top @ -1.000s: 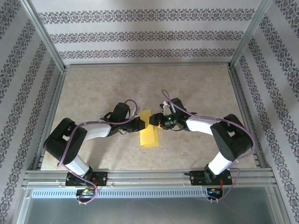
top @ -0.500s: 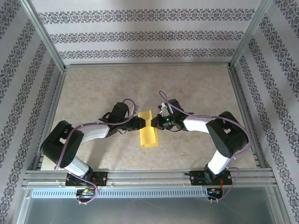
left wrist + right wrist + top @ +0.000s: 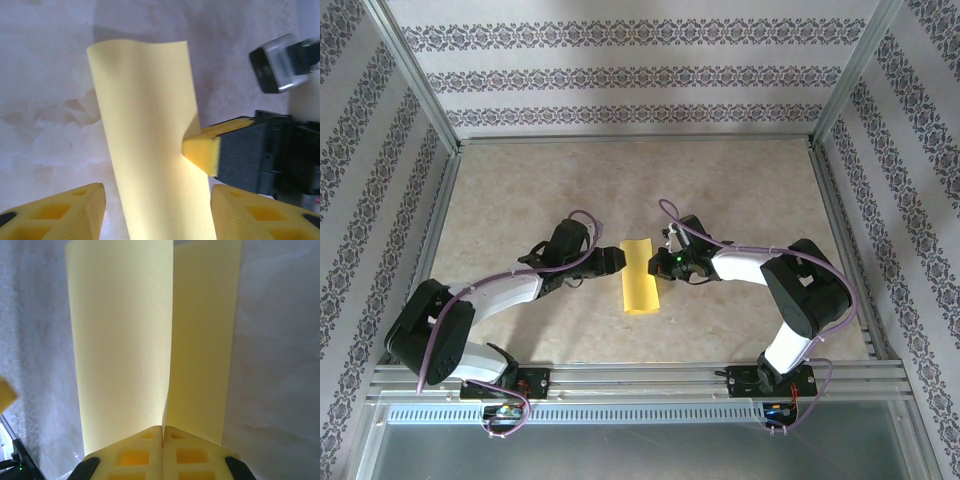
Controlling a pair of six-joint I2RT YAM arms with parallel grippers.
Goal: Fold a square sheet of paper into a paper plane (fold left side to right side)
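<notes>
Fold held at frame centre
The right hand (image 3: 653, 266) pinches the edge of the square sheet of paper (image 3: 640, 277); the left hand (image 3: 617, 262), parted and empty, should flatten the crease evenly.

Left wrist view: the yellow paper (image 3: 147, 125) runs off the bottom edge, and the left pincer's fingers (image 3: 60, 212) are cropped there too. Right wrist view: the right pincer (image 3: 162, 437) covers the paper's near edge; the far end is cropped at the top.
</notes>
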